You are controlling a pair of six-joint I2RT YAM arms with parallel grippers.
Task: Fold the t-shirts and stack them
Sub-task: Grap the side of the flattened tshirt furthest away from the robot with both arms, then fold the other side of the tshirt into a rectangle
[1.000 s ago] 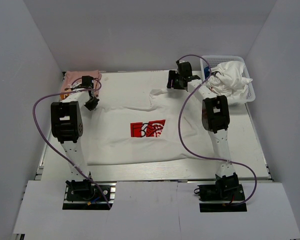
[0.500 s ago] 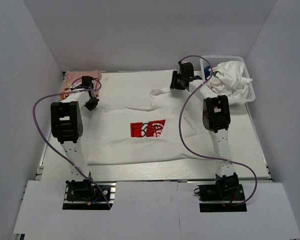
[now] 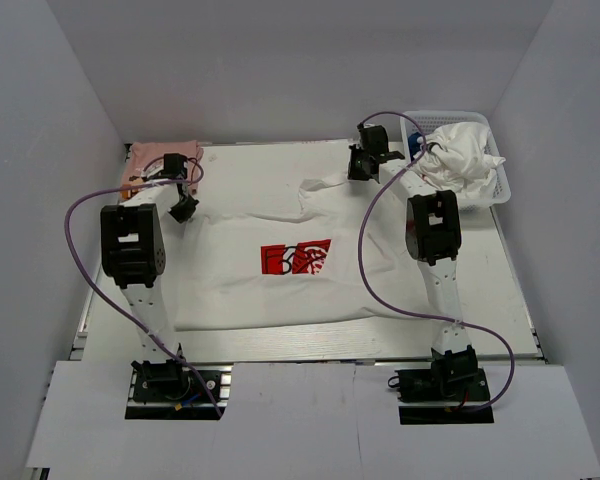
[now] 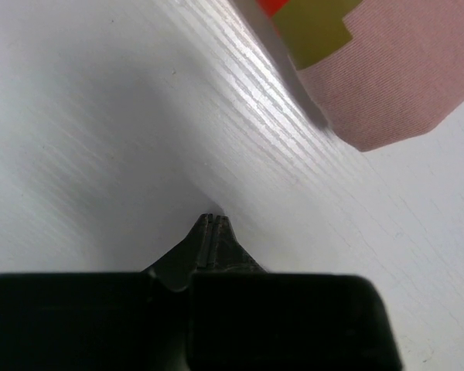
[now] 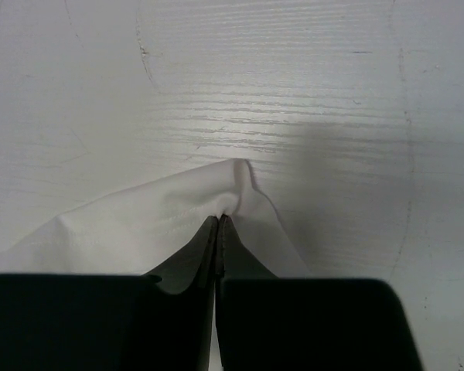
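Observation:
The white t-shirt (image 3: 280, 290) with a red square print (image 3: 295, 257) lies spread across the table. My right gripper (image 3: 358, 170) is at its far right corner, shut on a pinched fold of white cloth (image 5: 139, 216), its jaws (image 5: 220, 219) pressed together. My left gripper (image 3: 183, 208) is at the shirt's far left edge, jaws (image 4: 211, 219) shut where the white cloth (image 4: 77, 154) ends. The pink t-shirt (image 3: 152, 158) lies folded at the far left corner; its corner and orange print (image 4: 387, 77) show in the left wrist view.
A white mesh basket (image 3: 500, 190) stands at the far right corner with crumpled white cloth (image 3: 460, 155) in it. White walls close in the table on three sides. Purple cables loop from both arms.
My right gripper has shifted slightly towards the far right and closed on the white t-shirt's corner. The left arm and both shirts have not moved.

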